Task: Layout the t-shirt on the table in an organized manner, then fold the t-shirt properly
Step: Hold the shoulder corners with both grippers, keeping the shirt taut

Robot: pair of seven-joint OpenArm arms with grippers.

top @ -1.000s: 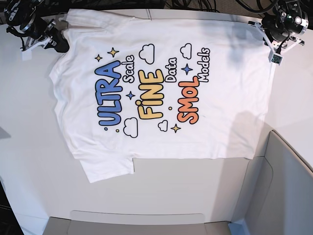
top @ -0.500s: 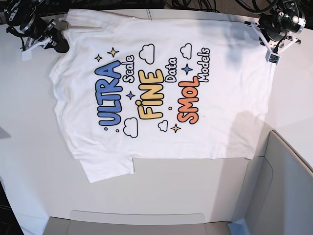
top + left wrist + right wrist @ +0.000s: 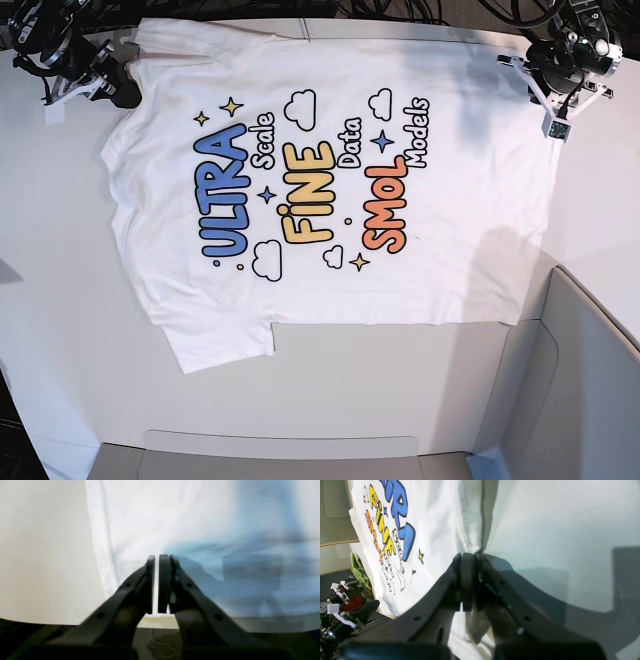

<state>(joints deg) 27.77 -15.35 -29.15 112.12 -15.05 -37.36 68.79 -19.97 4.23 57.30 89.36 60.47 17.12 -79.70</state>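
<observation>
Across the big plain white tabletop (image 3: pixel 60 300), the white short-sleeved cotton t-shirt (image 3: pixel 470 190) lay spread flat and print-up, its blue "ULTRA", yellow "FINE" and orange "SMOL" lettering running sideways in the base view, with clouds and stars dotted around the words. One sleeve stuck out at the near left side, and the hem ran down the right side of that view.

Up at the far left corner, the right gripper (image 3: pixel 120 92) sat at the shirt's shoulder edge. From its wrist camera the black fingers (image 3: pixel 467 580) were pressed together, and white cloth hung bunched just below them, right at the shirt's stitched seam; whether the cloth was actually pinched could not be told from these views.

Over at the far right corner, the left gripper (image 3: pixel 552 112) sat at the hem end of the shirt. Its wrist view showed the two dark fingers (image 3: pixel 163 587) drawn nearly together, only a thin sliver of light between them, nothing visibly caught there. The hemmed edge of the fabric ran just beside the tips, blurred, with bare table to one side.

A grey panel (image 3: pixel 590 380) sat at the lower right.
</observation>
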